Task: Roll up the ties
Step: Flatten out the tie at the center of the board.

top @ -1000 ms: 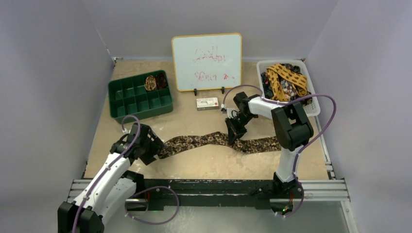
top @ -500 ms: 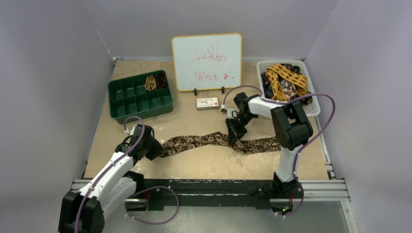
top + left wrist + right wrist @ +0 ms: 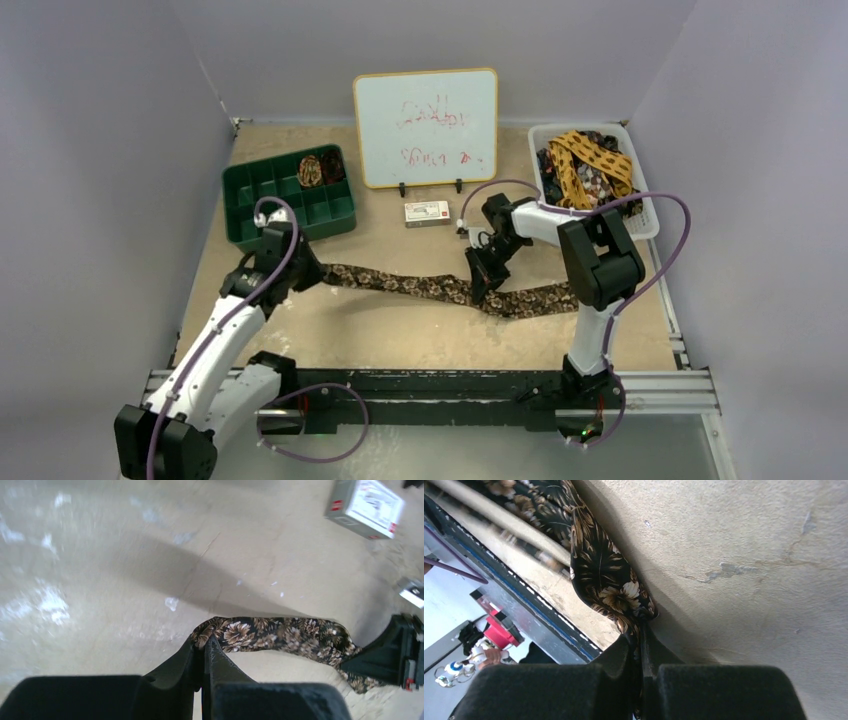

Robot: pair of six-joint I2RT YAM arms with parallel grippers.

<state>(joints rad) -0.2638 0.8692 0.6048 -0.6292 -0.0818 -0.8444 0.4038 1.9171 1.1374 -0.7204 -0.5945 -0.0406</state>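
My left gripper [image 3: 303, 272] has just snapped shut on the narrow end of the brown tie [image 3: 430, 288] and lifted it toward the back of the table [image 3: 400, 340], near the green tray [image 3: 240, 215]. The tie is now stretched, ready for rolling, I judge. My right gripper [image 3: 484, 284] stays clenched on its middle. My wrist views show fabric pinched in both grips, and only the overhead view shows the tie's whole run

Left tool [image 3: 204, 649] clamped tie [image 3: 420, 287]; pulled it taut.
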